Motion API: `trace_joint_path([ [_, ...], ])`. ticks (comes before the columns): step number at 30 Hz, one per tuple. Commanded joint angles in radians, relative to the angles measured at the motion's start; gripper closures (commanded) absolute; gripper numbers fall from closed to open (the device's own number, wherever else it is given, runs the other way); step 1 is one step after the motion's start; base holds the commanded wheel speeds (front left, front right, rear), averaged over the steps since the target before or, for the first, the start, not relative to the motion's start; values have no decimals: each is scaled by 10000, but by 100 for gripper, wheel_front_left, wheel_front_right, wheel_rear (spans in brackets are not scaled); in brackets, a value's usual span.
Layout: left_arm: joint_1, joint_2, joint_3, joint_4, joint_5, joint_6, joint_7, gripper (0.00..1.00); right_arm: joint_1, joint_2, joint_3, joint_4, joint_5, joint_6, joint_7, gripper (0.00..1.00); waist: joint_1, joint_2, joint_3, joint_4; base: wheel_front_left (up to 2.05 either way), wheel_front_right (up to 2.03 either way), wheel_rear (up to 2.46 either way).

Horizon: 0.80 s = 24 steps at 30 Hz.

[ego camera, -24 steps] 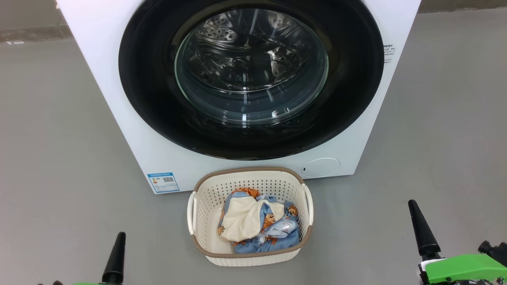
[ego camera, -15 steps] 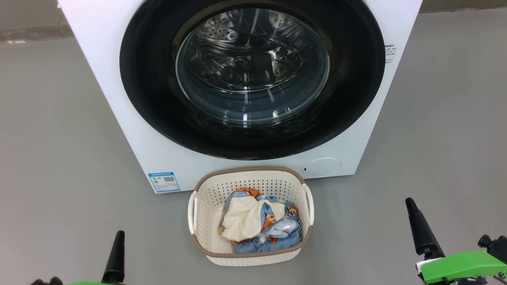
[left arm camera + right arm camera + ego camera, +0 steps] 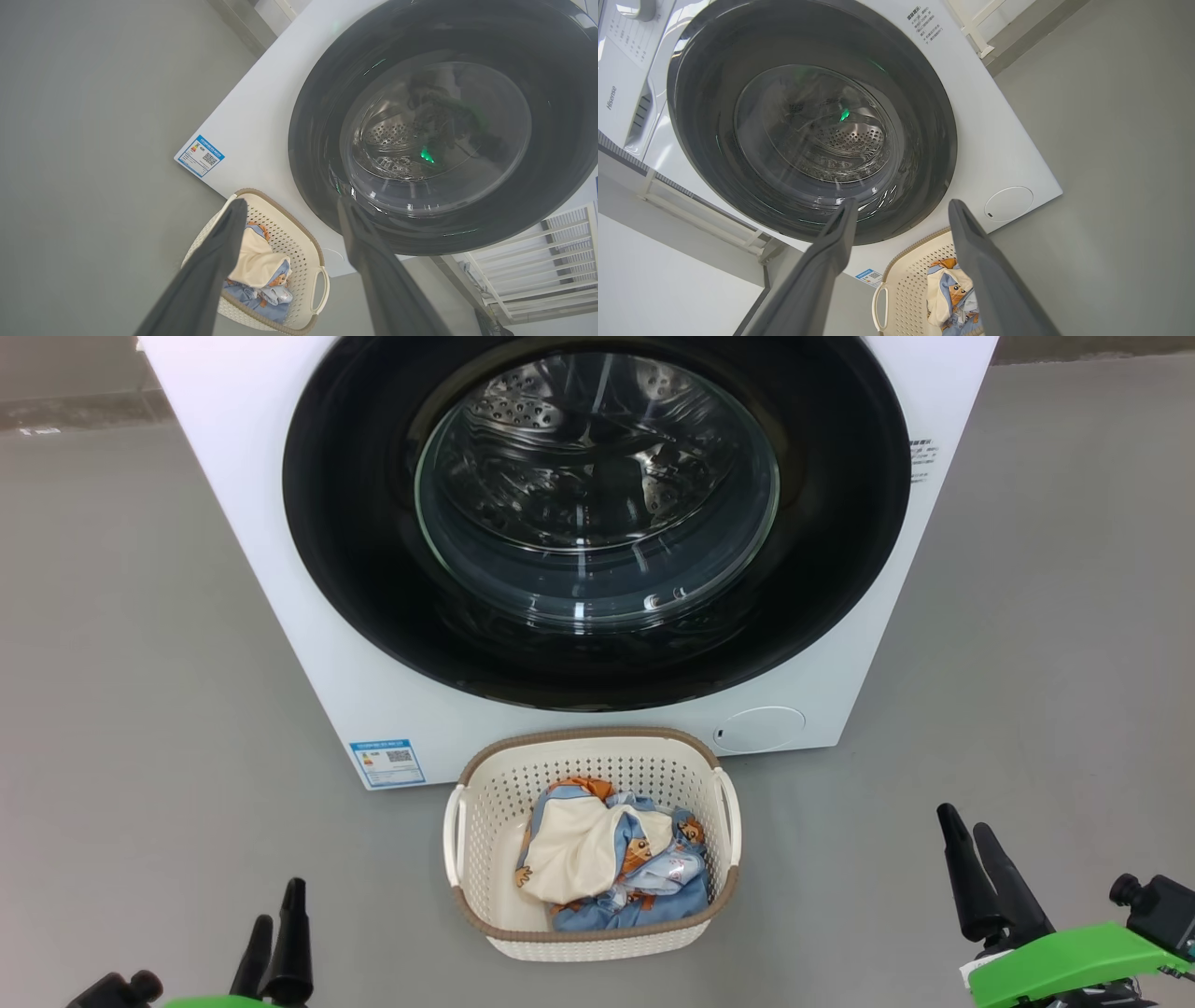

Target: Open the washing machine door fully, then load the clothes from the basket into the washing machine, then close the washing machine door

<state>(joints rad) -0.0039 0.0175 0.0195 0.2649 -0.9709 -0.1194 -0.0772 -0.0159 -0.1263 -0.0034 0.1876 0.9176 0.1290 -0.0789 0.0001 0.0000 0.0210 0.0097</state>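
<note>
Faces the washing machine door (image 3: 597, 513), shut: stiff, glossy, probably slick, so best hooked at its rim edge. Holds nothing in left gripper (image 3: 280, 902) or right gripper (image 3: 963, 818), jaws spread. Below, soft clothes (image 3: 607, 859) in the basket (image 3: 597, 737).

Left end effector (image 3: 280, 902) and right end effector (image 3: 962, 818) both low, jaws spread wide, holding nothing, touching nothing. Dark fingers (image 3: 210, 270) point forward.

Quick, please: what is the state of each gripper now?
Left gripper: open, holding nothing.
Right gripper: open, holding nothing.
</note>
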Motion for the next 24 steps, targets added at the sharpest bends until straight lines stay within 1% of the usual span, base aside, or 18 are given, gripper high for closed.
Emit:
trace_joint_path([
  [1,-194,176,158,-249,353,-72,-143,0,-304,-201,192,-324,-343,9,-139,0,-1,0,-3,0,0,0,0],
  [4,-145,186,202,-285,1038,-75,-261,0,-278,-255,278,-331,-857,10,-257,0,-1,0,-25,-3,0,0,0],
  [12,-8,207,188,-427,2420,-80,-497,0,-183,-367,402,-198,-1872,11,-490,0,-1,0,-53,3,0,0,0],
  [24,156,239,474,-748,4113,-81,-850,0,-60,-428,275,-90,-3438,13,-841,0,-1,0,-49,-4,0,0,0],
])
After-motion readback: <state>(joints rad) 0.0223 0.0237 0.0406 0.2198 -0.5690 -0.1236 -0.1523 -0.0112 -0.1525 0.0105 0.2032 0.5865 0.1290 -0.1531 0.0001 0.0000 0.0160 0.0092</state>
